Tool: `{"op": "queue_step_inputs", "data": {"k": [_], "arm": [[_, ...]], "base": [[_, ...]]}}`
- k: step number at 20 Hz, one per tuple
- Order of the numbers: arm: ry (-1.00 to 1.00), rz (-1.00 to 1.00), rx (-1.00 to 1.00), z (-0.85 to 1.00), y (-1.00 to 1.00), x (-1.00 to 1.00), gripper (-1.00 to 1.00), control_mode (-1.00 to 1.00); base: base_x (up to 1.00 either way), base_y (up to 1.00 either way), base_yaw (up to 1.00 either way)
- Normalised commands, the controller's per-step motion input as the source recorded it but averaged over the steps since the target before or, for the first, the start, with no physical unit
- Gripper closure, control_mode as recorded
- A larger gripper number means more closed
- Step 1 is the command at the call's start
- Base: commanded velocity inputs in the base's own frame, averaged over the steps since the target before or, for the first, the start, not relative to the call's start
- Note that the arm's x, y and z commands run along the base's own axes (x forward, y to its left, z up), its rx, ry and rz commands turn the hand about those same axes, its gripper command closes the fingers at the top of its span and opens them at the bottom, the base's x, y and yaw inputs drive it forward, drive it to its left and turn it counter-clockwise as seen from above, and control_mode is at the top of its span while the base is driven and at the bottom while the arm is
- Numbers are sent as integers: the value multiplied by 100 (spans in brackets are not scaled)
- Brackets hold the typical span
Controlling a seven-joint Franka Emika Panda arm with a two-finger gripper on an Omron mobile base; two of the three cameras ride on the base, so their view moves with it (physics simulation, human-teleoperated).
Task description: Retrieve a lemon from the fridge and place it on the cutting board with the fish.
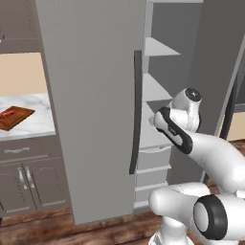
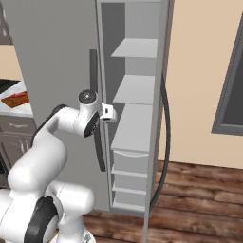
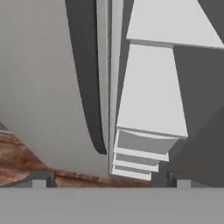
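gripper (image 3: pixel 109 178) spread empty before the open fridge (image 2: pixel 137 114), shelves bare of any lemon; board (image 1: pixel 14 117) waits off left.

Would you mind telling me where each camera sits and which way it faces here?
Left base view: behind the arm on its left, facing the fridge with its right door open; cutting board and fish on the counter at far left; the arm rises at lower right.
Right base view: behind on the right, looking into the bare shelves; the arm rises at lower left.
Hand view: on the hand, looking down along the fridge's dark handle and drawers; open gripper at bottom.
Shared: all show fridge, handle, shelves.
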Motion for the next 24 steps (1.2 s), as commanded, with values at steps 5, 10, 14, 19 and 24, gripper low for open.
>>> {"op": "queue_step_inputs", "data": {"k": [5, 10, 14, 19, 24], "arm": [[-26, -26, 0, 26, 56, 5, -100, -100], [-14, -12, -3, 41, 9, 6, -100, -100], [0, -1, -2, 4, 5, 0, -100, -100], [3, 1, 5, 5, 12, 1, -100, -100], [4, 0, 0, 35, 2, 0, -100, -100]], "base": [[0, 0, 0], [0, 0, 0], [0, 0, 0], [0, 0, 0], [0, 0, 0]]}}
